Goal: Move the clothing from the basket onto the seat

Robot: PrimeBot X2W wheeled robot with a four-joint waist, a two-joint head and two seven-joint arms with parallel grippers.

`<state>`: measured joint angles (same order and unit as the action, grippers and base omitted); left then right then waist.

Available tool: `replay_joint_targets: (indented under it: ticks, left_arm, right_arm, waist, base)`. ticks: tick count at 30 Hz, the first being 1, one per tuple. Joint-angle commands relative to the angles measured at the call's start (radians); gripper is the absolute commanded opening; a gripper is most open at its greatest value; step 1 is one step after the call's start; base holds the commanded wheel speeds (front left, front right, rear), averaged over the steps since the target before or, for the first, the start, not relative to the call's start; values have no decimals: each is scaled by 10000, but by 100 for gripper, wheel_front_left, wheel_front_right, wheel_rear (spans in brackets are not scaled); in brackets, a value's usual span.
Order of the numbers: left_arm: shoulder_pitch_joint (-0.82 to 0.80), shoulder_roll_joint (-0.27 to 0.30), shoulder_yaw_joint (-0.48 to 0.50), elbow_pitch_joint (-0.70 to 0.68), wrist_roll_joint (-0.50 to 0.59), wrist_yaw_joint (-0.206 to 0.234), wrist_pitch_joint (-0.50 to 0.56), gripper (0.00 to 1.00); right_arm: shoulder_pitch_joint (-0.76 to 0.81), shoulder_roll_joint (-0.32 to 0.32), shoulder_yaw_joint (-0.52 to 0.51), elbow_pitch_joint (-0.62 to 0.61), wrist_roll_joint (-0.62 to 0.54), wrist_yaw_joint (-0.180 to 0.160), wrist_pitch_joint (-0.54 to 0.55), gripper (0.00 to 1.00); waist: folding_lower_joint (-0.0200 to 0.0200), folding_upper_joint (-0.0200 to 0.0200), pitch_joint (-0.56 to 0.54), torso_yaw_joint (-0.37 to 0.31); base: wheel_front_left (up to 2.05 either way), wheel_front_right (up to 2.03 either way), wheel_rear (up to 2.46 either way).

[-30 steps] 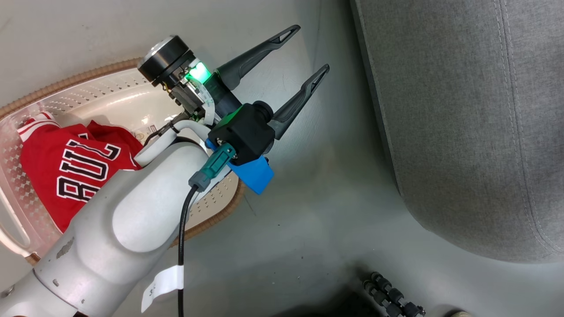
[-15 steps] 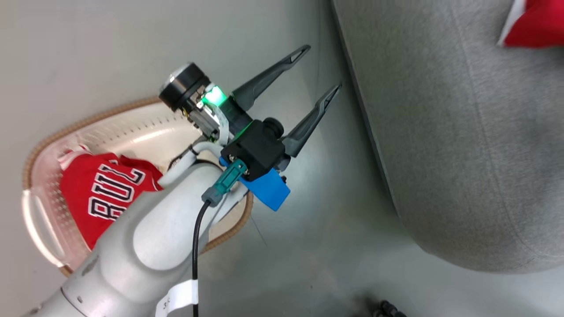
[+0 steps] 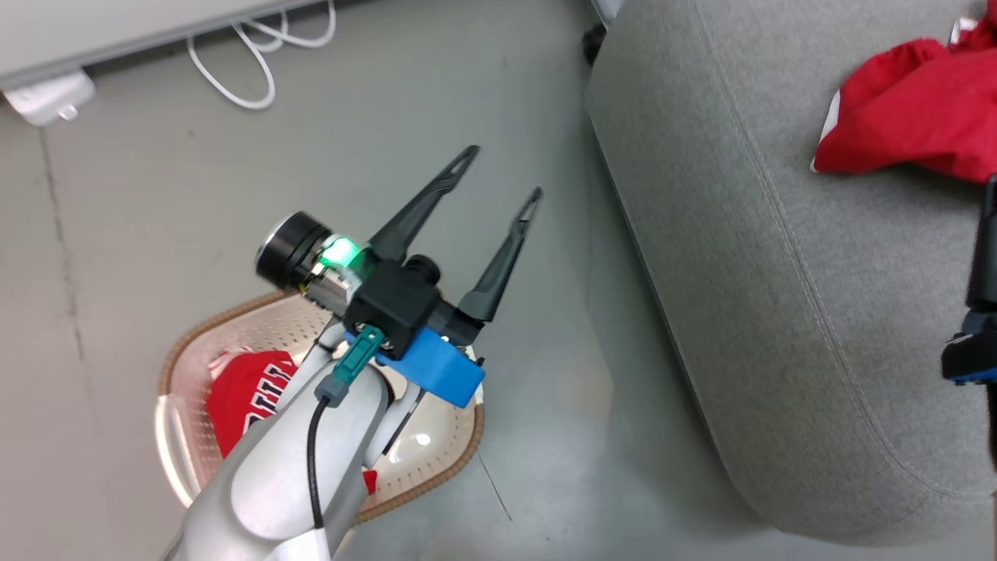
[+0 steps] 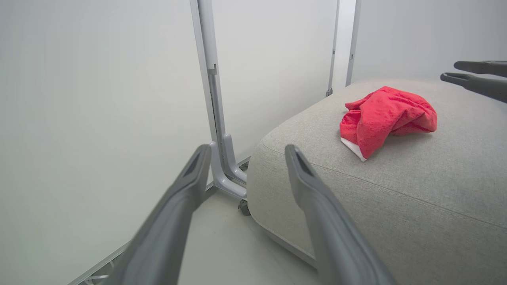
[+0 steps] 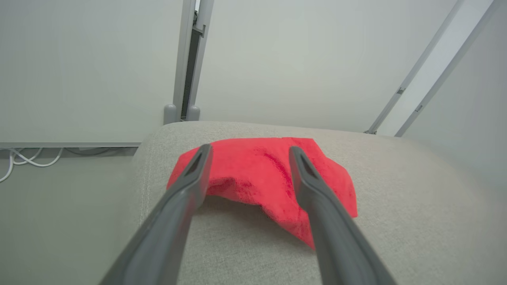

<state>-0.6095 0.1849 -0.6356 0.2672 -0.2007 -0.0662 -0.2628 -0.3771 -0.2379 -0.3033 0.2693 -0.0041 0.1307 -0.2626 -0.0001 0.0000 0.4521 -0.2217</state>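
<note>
Our left gripper (image 3: 503,171) has its two dark fingers spread apart, and nothing is between them. In the head view it hangs over the grey floor (image 3: 156,195), between the basket (image 3: 436,444) and the seat (image 3: 779,273), with the fingers pointing up and to the right. In the left wrist view the same gripper (image 4: 247,149) points toward the rounded corner of the seat (image 4: 416,190) and a metal post (image 4: 216,118) of the pale wall behind it.

Our right gripper (image 5: 250,148) is also spread and holds nothing. In its own wrist view the fingers point at the plain red garment (image 5: 261,178), which lies crumpled on the seat (image 5: 396,221); we cannot tell if the tips touch the cloth. The left wrist view shows this gripper (image 4: 449,69) from the side, near the garment (image 4: 386,118) and a little above it, not in contact.

In the head view the plain red garment (image 3: 903,125) rests on the far right part of the seat, with white trim at its left edge. The jersey (image 3: 249,389) with white letters is in the basket, partly hidden by our left forearm. The basket stands on the floor, apart from the seat. White cables (image 3: 249,70) lie on the floor by the wall.
</note>
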Motion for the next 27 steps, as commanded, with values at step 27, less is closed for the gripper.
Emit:
replay_joint_targets:
  ticks: [27]
  left_arm:
    - [3545, -708, 4971, -452, 412, 124, -31, 100]
  right_arm:
    - [976, 986, 3124, -902, 483, 1, -34, 100]
  waist:
    - [1, 0, -3213, 2557]
  base:
    - [0, 0, 0]
